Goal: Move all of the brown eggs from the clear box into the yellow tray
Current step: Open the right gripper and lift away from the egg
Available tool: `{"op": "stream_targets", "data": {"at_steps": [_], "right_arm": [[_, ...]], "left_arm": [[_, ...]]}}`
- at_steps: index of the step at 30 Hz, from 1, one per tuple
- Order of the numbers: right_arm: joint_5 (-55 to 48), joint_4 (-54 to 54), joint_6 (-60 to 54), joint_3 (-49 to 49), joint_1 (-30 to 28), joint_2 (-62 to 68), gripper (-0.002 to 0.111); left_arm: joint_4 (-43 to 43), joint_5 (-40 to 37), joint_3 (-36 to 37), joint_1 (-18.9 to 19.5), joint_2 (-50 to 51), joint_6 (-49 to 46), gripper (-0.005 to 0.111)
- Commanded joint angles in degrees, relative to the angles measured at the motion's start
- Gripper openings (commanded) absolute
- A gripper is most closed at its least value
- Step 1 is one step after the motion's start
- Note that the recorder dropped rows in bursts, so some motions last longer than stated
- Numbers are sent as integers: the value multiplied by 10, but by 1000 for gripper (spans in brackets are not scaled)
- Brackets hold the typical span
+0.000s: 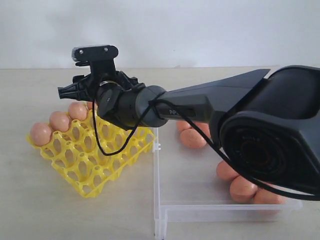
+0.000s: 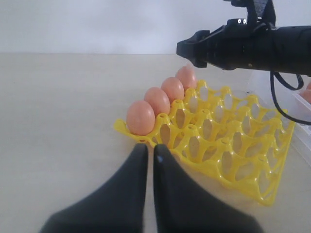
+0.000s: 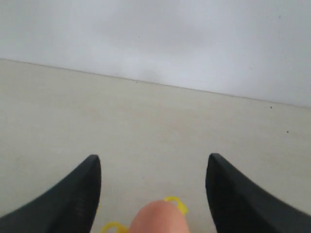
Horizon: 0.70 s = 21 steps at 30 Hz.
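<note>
The right gripper (image 3: 154,158) hangs over the far edge row of the yellow tray (image 1: 95,172) with its jaws wide apart. One brown egg (image 3: 158,218) sits just below and between them, touched by neither. The left gripper (image 2: 149,150) is raised well away from the tray, jaws together and empty. Treat each egg as light, smooth, rigid and brittle: grip across the widest girth with minimal force. The tray holds four eggs (image 2: 157,101) in one edge row; its other cups are vacant. The clear box (image 1: 165,210) holds several eggs (image 1: 242,189), partly hidden by the arm.
</note>
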<state>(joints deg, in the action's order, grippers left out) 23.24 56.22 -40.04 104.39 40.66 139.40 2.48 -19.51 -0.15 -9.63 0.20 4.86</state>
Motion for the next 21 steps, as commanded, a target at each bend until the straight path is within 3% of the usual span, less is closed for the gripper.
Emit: {"op": "stream_targets", "data": {"at_steps": [1,2,4,5,7,10,13,21], "right_arm": [[-13,-4,-2,3,-2,-28,55],[-27,-4,-1,3,-2,-30,54],[-90,-6,1,3,-2,-43,38],[-133,-6,-2,3,0,-53,21],[-172,-6,-4,3,0,-63,0],[-203,-6,-4,3,0,-70,0],[-304,-4,-7,3,0,-81,0],[-714,-19,-236,3,14,-154,0]], "left_arm": [[-2,1,1,-3,-2,1,4],[-2,1,1,-3,-2,1,4],[-2,1,1,-3,-2,1,4],[-2,1,1,-3,-2,1,4],[-2,1,1,-3,-2,1,4],[-2,1,1,-3,-2,1,4],[-2,1,1,-3,-2,1,4],[-2,1,1,-3,-2,1,4]]}}
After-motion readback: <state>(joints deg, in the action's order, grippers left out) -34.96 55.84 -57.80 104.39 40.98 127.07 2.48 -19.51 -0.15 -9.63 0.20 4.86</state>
